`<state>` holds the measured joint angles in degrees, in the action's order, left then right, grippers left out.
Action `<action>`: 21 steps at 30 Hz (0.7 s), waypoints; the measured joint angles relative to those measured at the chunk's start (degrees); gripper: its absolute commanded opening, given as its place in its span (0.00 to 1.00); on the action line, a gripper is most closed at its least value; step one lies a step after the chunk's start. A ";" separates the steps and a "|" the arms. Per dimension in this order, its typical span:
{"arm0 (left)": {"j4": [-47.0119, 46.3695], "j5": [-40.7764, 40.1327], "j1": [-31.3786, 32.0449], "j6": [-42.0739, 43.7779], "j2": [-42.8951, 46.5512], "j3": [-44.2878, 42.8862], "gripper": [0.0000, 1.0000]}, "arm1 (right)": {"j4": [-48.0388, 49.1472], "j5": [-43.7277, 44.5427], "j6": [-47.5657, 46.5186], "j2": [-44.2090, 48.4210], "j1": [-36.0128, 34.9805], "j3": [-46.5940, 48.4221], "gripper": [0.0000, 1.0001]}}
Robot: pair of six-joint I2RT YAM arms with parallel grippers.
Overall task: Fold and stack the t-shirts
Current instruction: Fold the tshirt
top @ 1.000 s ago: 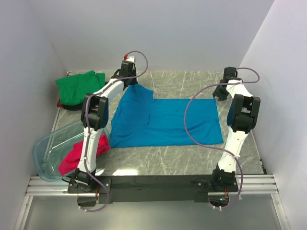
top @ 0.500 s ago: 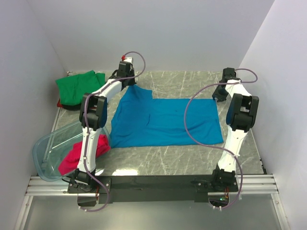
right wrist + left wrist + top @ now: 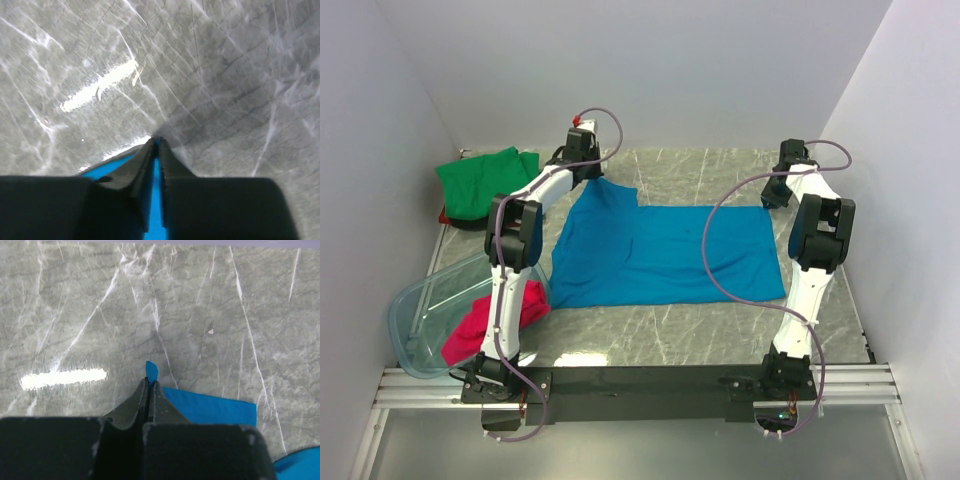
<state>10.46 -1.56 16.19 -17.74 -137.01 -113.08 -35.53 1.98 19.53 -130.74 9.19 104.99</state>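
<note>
The t-shirt [image 3: 655,255] lies right of the bin [image 3: 415,315].

The grey veined stone-look desk [image 3: 225,315] is smooth and glossy, throwing back a white glare. The bright blue cloth t-shirt [image 3: 660,255], green cloth t-shirt [image 3: 480,180] and magenta-red cloth t-shirt [image 3: 482,324] look soft and matt. The clear plastic bin [image 3: 412,312] is shiny. The left claw [image 3: 149,390] and right claw [image 3: 156,150] are matt black, probably plastic.

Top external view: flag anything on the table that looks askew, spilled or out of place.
The clear plastic bin at the near left sits skewed, seemingly overhanging the left edge of the marble table, with the magenta-red cloth t-shirt spilling over its rim. The bright blue cloth t-shirt lies mostly flat, nothing odd.
</note>
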 measured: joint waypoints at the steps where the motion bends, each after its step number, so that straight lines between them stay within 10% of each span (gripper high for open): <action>1: 0.00 0.02 0.00 0.02 0.20 0.37 0.00 | -0.11 -0.04 -0.11 0.00 -0.02 0.00 0.00; 21: -12.24 7.26 -3.52 -7.10 20.17 25.75 0.00 | 7.17 -6.16 -0.07 17.62 -0.07 -19.71 0.00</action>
<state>-1.78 5.69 12.67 -24.84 -116.84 -87.33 -28.36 -4.19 19.46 -113.12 9.13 85.27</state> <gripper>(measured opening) 0.015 0.007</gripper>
